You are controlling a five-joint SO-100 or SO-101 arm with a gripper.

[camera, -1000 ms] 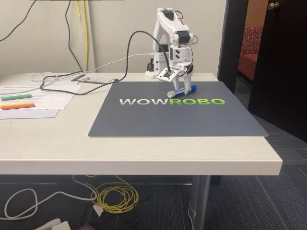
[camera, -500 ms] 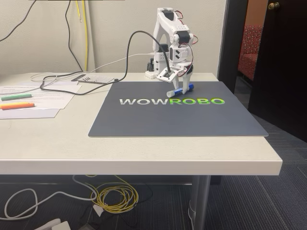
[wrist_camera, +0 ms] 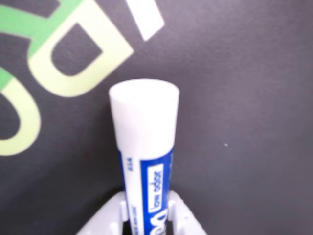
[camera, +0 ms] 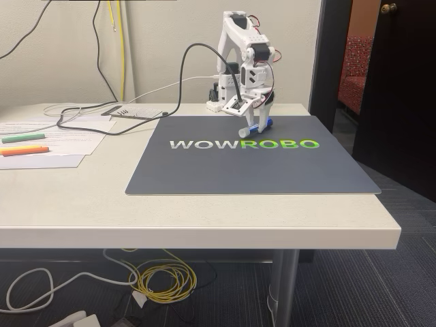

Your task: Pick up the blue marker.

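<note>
In the fixed view the blue marker [camera: 255, 127] lies on the dark WOWROBO mat [camera: 204, 174], white end toward the camera. My gripper [camera: 263, 118] is shut on its blue barrel, at the mat's far side near the arm's base. Seen from the wrist, the marker [wrist_camera: 144, 142] sticks out away from the camera, its white end on top and the blue-lettered label below. My gripper [wrist_camera: 146, 218] clamps it between two white fingertips [wrist_camera: 106, 221] at the bottom edge. The cap end is hidden.
A slim green marker [camera: 23, 137] and a slim orange marker [camera: 24, 150] lie on papers [camera: 61, 139] at the table's left. A black cable [camera: 178, 82] runs from the arm to the left. The table's front edge [camera: 197, 235] is near the mat.
The marker is still on the mat in my shut gripper. Its cap end has swung left and upward, so it now looks shorter and more tilted.
</note>
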